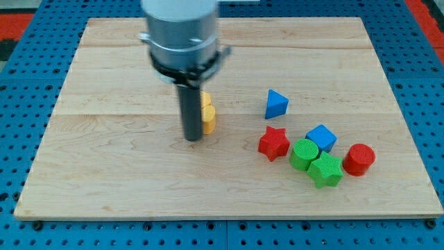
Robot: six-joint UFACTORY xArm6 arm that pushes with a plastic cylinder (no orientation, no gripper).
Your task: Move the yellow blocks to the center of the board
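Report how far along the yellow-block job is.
Done: yellow blocks already sit a little to the view's left of the wooden board centre, stacked close together, shape partly hidden by the rod. In hand: my tip touches their left side. Left: a short push toward the view's right.

surface: blue pegboard | top corners: red patches | light: even

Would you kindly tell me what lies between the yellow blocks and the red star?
Nothing: in the camera view, bare board separates the yellow blocks from the red star. My tip sits at the yellow blocks' left, apparently touching them.
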